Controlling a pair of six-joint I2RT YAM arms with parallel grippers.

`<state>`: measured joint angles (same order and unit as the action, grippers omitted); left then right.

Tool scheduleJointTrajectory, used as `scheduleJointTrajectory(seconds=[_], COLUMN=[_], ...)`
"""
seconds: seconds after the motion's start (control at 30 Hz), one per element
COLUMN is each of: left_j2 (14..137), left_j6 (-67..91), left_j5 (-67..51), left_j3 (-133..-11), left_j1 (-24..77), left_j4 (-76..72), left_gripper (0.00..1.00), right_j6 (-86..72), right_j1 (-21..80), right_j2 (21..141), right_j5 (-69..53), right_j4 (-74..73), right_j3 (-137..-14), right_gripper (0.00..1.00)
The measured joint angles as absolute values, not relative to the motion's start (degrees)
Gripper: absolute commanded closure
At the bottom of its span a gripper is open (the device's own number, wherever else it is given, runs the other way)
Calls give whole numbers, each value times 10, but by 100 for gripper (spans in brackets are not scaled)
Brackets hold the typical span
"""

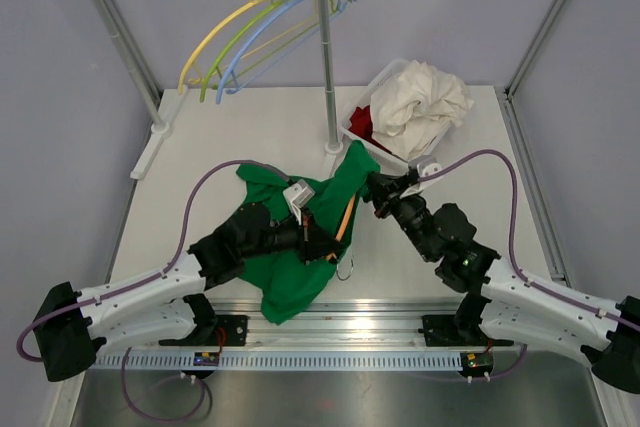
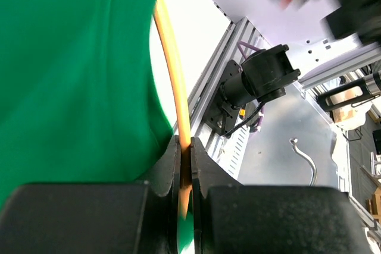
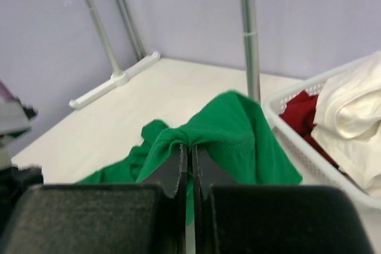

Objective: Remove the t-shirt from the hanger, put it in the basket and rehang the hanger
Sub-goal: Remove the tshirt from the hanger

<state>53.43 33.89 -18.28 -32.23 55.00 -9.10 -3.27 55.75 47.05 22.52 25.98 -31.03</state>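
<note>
1. Step in hand: pulling the cloth off the frame. The green fabric t-shirt (image 1: 285, 287) lies in a heap mid-table (image 1: 250, 127), between the two arms, with the thin orange hanger (image 2: 172, 69) partly inside it.
2. My left gripper (image 2: 186, 147) is clamped shut on one arm of that hanger. The orange rod runs straight between its fingers, with green fabric draped just beside it.
3. My right gripper (image 3: 190, 150) is closed on a pinched fold of the shirt, which rises to a peak at its tips — so I judge the grasp is made and the pull has just begun.
4. Next, I reckon, the right arm has to keep drawing the fabric away, off the end of the hanger arm, while the left holds the hanger firm. The risk I see is the neck opening snagging on the bare metal hook (image 1: 345, 269) near the front edge.
5. Containers: one white slatted plastic basket (image 3: 309, 150) stands at the right rear beside the rack post. It holds a crumpled white cloth (image 1: 425, 102) on top and a red garment (image 1: 365, 122) beneath. The green shirt's tip lies near it, not in it.
</note>
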Motion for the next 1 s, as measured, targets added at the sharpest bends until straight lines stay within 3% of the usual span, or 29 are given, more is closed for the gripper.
scheduleJointTrajectory(seconds=[0.27, 0.47, 0.63, 1.0], left_j2=[542, 546, 546, 465], left_j6=[311, 282, 269, 242], left_j5=[-187, -168, -145, -158], left_j3=[-330, -350, -363, -349], left_j1=[583, 619, 629, 653], left_j4=[-91, -90, -89, -92], left_gripper=[100, 100, 100, 100], right_j6=[-18, -51, -76, -114], right_j1=[526, 415, 380, 355], right_j2=[571, 622, 658, 639], right_j5=[285, 222, 161, 75], right_j4=[196, 101, 63, 113], right_j3=[-448, -523, -572, -463], right_gripper=[100, 100, 100, 100])
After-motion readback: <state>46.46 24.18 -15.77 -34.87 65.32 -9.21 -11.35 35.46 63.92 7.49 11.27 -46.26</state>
